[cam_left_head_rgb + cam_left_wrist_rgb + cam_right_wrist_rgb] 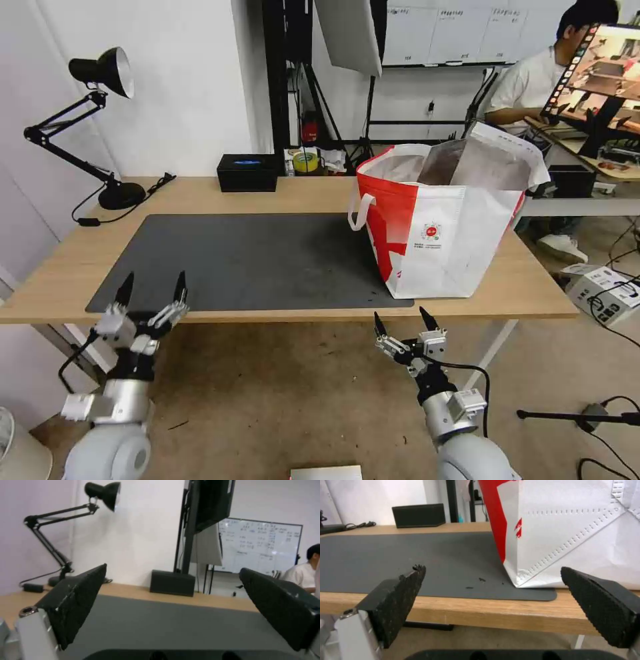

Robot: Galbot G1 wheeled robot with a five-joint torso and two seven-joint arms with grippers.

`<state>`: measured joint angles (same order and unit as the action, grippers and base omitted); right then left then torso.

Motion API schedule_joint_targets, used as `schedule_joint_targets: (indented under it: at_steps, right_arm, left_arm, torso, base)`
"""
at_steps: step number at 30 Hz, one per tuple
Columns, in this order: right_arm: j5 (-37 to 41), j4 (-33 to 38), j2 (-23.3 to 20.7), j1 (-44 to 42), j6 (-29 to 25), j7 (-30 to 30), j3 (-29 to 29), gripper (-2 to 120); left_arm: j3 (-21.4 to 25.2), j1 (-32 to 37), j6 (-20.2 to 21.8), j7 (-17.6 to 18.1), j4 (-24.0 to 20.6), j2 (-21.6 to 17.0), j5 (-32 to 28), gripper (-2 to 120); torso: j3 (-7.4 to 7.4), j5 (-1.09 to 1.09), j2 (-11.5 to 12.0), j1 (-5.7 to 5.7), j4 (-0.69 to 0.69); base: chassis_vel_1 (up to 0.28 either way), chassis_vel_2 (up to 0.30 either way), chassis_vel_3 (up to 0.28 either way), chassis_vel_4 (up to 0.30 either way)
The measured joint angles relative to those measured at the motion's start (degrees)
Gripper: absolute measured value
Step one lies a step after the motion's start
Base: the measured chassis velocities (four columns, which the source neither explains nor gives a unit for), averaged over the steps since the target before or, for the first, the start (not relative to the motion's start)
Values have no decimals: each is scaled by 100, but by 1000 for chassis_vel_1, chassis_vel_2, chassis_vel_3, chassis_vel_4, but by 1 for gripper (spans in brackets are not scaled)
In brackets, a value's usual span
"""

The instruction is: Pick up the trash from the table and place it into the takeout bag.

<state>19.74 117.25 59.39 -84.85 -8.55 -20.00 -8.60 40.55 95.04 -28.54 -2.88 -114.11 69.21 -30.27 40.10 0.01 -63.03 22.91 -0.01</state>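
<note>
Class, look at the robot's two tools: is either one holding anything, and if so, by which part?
Nothing is held. The left tool and right tool both hang open and empty at the near edge of the table, apart from the takeout bag.

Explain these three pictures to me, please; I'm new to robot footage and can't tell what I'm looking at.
They show one moment from three cameras on a two-armed wheeled robot. The head camera looks down at a light-wood table with a dark grey mat. Each arm ends in a two-fingered tool: the left tool and the right tool are both open, holding nothing, at the table's near edge. The other two pictures come from wrist cameras; the black wedges are each tool's own fingers. On the table stand a white and red takeout bag, a black box and a black desk lamp.
</note>
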Motion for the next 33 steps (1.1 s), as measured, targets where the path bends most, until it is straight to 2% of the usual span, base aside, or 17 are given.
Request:
schedule_joint_targets:
  at_steps: [14,33]
  right_arm:
    - [0,0,0,0,0,0,0,100]
    - [0,0,0,0,0,0,0,100]
  left_arm:
    - [223,724,-157,-379,87,338,14,100]
    - [217,747,-143,-386,80,357,3,100]
  torso:
    - [0,-1,0,0,0]
    - [0,-1,1,1,0]
  base:
    - [0,0,0,0]
    - [0,0,0,0]
